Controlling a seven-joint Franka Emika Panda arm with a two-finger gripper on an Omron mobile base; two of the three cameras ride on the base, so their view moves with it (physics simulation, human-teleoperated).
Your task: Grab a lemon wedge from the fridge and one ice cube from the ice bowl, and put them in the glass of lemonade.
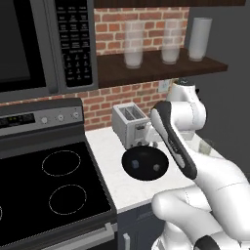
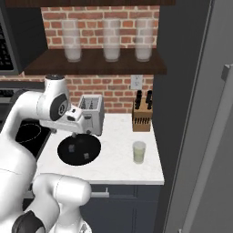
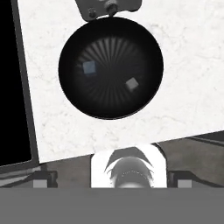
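Scene: a white stone counter [image 2: 123, 159] beside a black stove top [image 1: 44, 190], brick wall behind, a shelf of frosted glasses above.
Ice bowl: the wide black ice bowl [image 3: 151, 48] sits in the upper middle of the hand view, just in front of a silver toaster [image 2: 92, 111]; in the left base view it lies at centre [image 1: 128, 168], just left of the white arm.
Ice cubes: two small greyish cubes lie well apart inside the bowl; one ice cube [image 3: 89, 67] is left of the bowl's centre in the hand view, the other cube [image 3: 131, 84] right of centre and a little lower.
Gripper: the hand hangs above the bowl, looking straight down into it; its fingers stand fully apart and hold nothing.
Glass of lemonade: a small clear tumbler of pale liquid [image 2: 139, 152] stands right of centre in the right base view, near the counter's front edge, below a wooden knife block [image 2: 141, 116].
Fridge: the tall dark grey fridge [image 2: 200, 136] fills the right side of that view, door closed.
Step in hand: likely picking one cube.
Doing it well: choose a single cube, centre the open fingers over it, and descend straight so the tips clear the bowl's sloping wall; close gently, since a small slick cube may squirt sideways.
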